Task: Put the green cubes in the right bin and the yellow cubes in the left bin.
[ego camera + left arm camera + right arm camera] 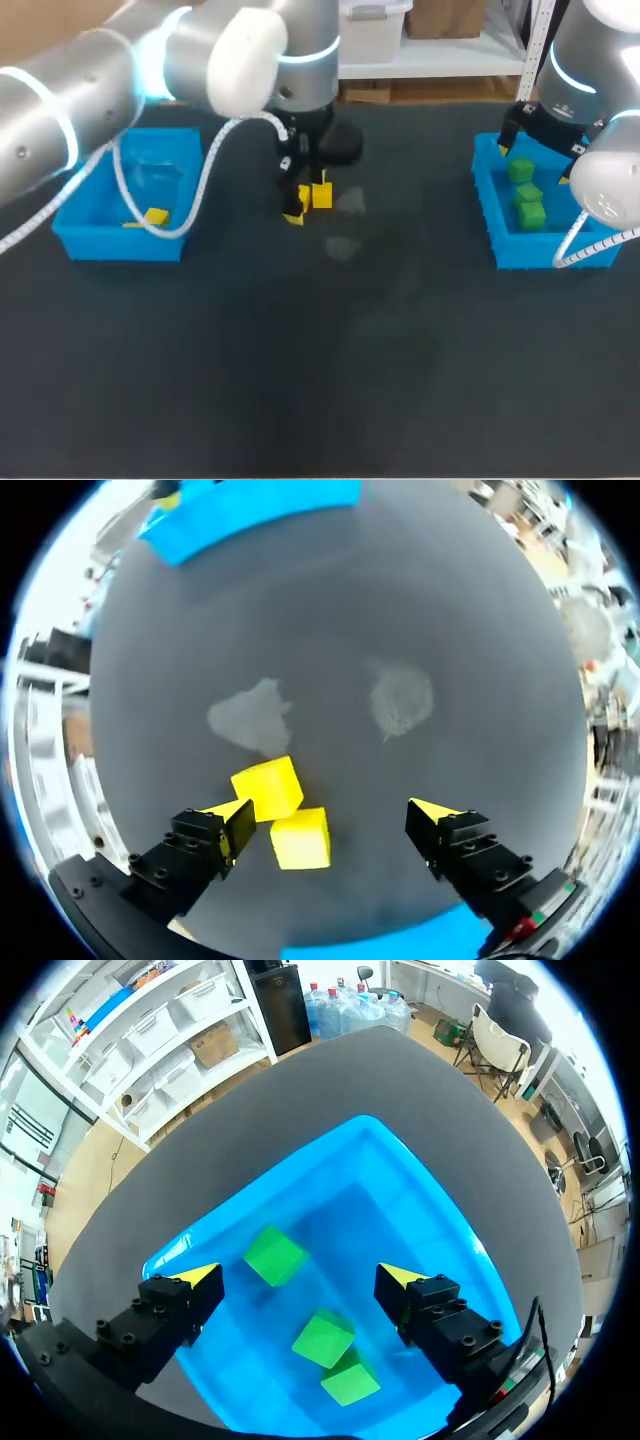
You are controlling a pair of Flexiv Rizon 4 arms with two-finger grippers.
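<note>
Two yellow cubes (322, 194) (295, 212) lie touching on the dark mat, left of centre. My left gripper (305, 192) hangs open right over them. In the left wrist view the cubes (268, 787) (301, 838) sit between the fingers of the left gripper (335, 815), close to one finger and not clamped. The left bin (80, 215) holds two yellow cubes (155, 216). My right gripper (535, 165) is open above the right bin (487, 195). The right gripper (300, 1280) holds nothing, and three green cubes (275, 1255) (323, 1337) (350, 1380) lie under it in the bin (420, 1200).
Two pale smudges (350, 201) (340, 247) mark the mat just right of the yellow cubes, showing ahead of the left gripper as smudges (250, 715) (400, 700). The white cable (205, 180) of my left arm loops over the left bin. Bare mat fills the front half.
</note>
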